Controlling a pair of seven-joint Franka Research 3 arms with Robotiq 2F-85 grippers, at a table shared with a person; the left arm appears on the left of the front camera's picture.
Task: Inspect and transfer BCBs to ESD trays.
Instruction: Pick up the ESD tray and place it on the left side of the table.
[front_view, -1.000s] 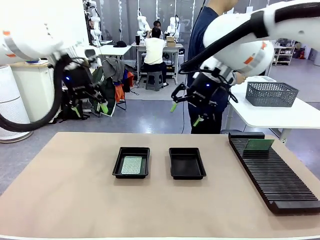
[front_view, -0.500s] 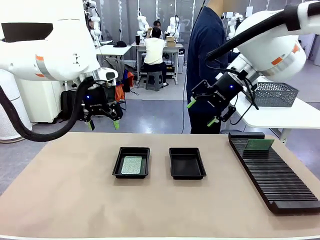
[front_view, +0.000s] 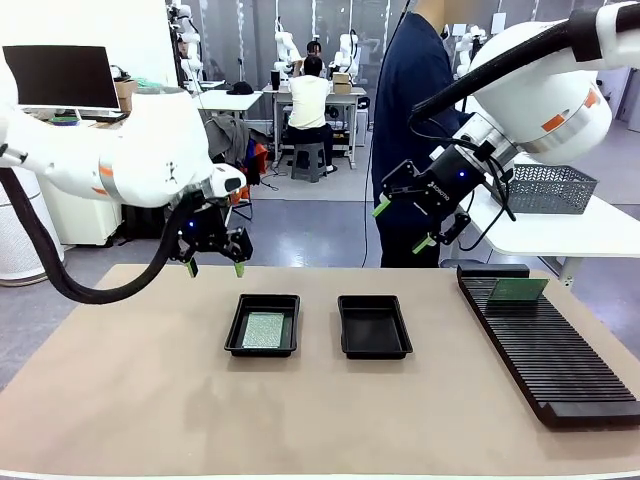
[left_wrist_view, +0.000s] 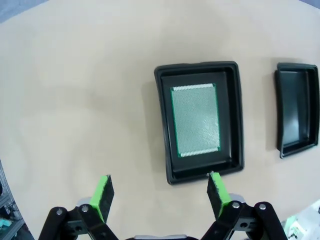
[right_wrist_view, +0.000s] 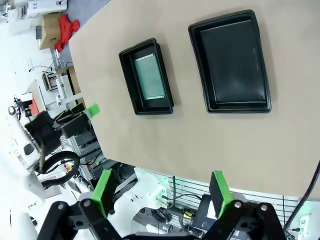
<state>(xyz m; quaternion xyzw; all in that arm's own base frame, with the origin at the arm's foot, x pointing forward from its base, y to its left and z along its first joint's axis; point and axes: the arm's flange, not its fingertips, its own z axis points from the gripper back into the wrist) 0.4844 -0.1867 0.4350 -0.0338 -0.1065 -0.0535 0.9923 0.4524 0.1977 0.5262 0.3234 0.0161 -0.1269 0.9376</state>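
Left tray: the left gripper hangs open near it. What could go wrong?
The board lies flat in the tray, below its rim, so the left gripper may hit the rim or shove the tray rather than grip it. The right gripper hangs by the person; a swing could strike them.

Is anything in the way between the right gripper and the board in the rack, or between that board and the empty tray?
Nothing visible. The right gripper hangs in open air, jaws open. The board stands at the far end of the rack, and only bare table lies between the rack and the empty tray.
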